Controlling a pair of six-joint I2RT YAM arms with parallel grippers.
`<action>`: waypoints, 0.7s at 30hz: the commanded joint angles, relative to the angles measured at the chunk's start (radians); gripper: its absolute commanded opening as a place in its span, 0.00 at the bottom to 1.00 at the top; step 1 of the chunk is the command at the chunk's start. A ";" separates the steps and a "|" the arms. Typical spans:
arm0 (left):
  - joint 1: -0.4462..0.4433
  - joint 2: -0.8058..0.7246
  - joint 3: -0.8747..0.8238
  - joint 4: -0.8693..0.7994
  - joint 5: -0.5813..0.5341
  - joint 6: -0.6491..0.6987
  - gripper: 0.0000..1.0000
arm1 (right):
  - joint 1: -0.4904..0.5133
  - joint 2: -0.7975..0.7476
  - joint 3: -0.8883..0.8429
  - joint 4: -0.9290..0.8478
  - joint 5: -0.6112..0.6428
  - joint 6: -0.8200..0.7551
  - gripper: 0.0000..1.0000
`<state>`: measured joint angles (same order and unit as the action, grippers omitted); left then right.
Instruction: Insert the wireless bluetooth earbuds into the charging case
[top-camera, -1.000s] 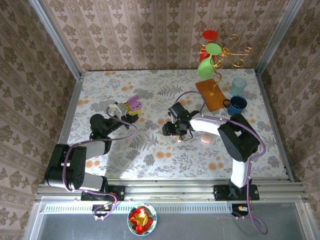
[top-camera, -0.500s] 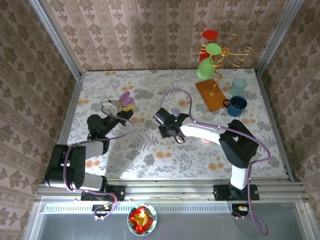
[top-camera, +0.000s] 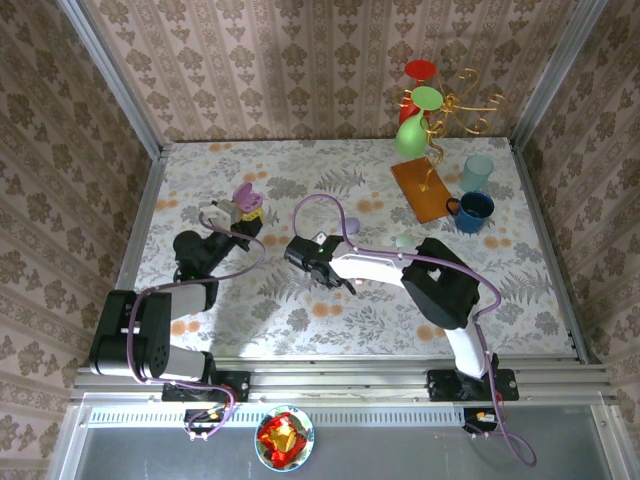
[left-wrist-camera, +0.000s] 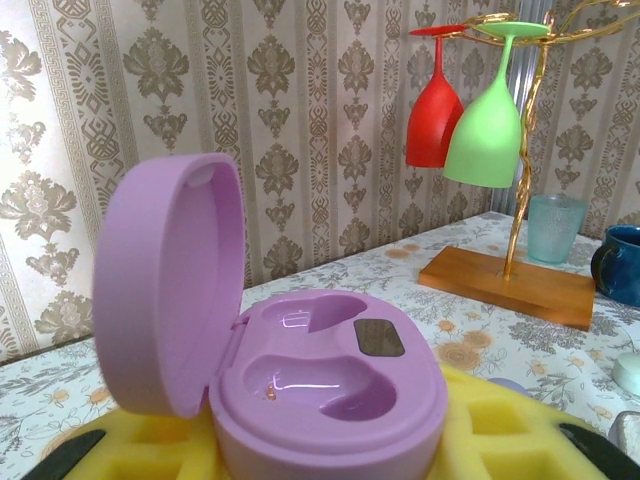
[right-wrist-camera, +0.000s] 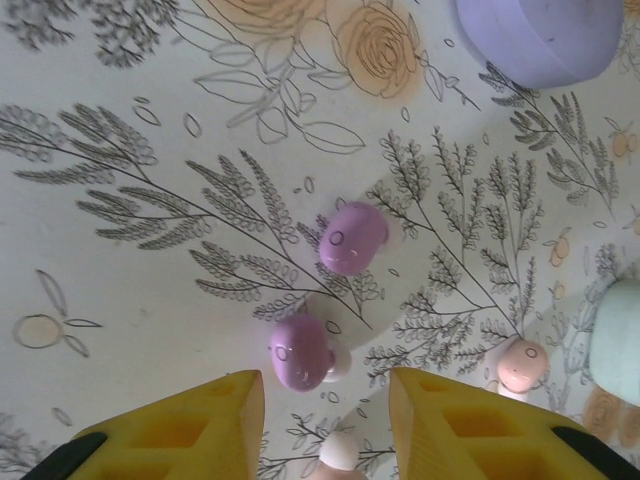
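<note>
R gripper (right-wrist-camera: 322, 400) has swung left — fingers part open, empty, lilac plastic earbuds (right-wrist-camera: 300, 352) just ahead; L gripper (top-camera: 244, 209) clamps open lilac round plastic case (left-wrist-camera: 330, 385) — sockets empty.

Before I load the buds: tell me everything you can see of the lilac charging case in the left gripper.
The lilac charging case is glossy, rounded plastic. It is open, with its hinged lid standing upright at one side. Both moulded wells look empty, and a dark rectangular patch sits beside them. The case sits base-down and roughly level, held between the yellow foam pads of the left gripper.
</note>
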<state>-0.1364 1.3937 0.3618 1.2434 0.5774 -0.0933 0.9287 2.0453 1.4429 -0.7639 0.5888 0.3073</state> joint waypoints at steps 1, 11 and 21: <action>0.006 -0.022 -0.003 0.040 -0.001 -0.013 0.25 | 0.008 0.028 0.031 -0.034 0.074 -0.026 0.39; 0.006 -0.015 0.002 0.041 0.001 -0.010 0.25 | 0.009 0.076 0.060 -0.015 0.027 -0.054 0.35; 0.006 -0.009 0.005 0.039 0.002 -0.007 0.25 | 0.006 0.117 0.095 -0.045 0.024 -0.068 0.27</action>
<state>-0.1364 1.3937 0.3618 1.2430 0.5777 -0.0937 0.9306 2.1452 1.5135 -0.7685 0.6128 0.2394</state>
